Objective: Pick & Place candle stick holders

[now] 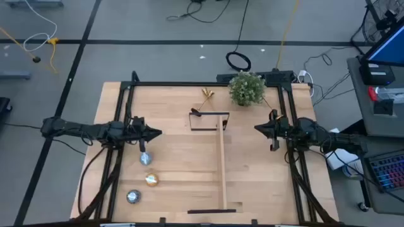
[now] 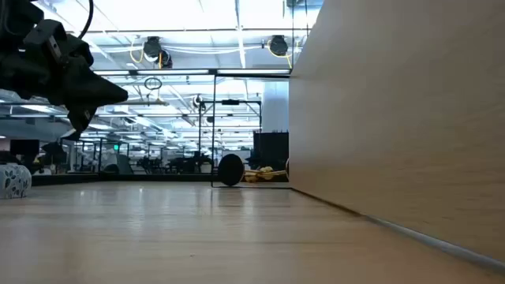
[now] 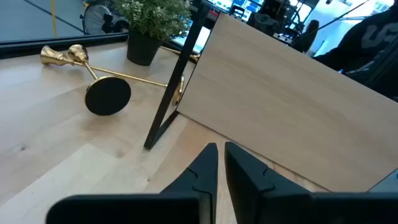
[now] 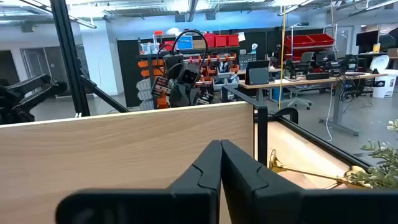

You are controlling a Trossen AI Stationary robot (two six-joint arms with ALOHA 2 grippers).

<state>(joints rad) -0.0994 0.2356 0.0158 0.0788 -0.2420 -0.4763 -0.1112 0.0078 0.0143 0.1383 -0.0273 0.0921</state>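
The gold candle stick holders (image 1: 208, 95) lie on their sides at the far middle of the table, next to the potted plant. In the left wrist view one shows its dark round base (image 3: 108, 96) and slim stem, and another (image 3: 62, 56) lies behind it. My left gripper (image 1: 156, 132) hovers shut over the table's left half, pointing at the wooden divider. My right gripper (image 1: 257, 128) hovers shut on the divider's right side, pointing left. A gold stem (image 4: 311, 172) shows past its fingers. Neither gripper holds anything.
An upright wooden divider (image 1: 221, 161) runs from near to far down the table's middle, with a black frame (image 1: 208, 121) at its far end. A green potted plant (image 1: 246, 88) stands at the far edge. Three low round tealight discs (image 1: 146, 158) lie on the left half.
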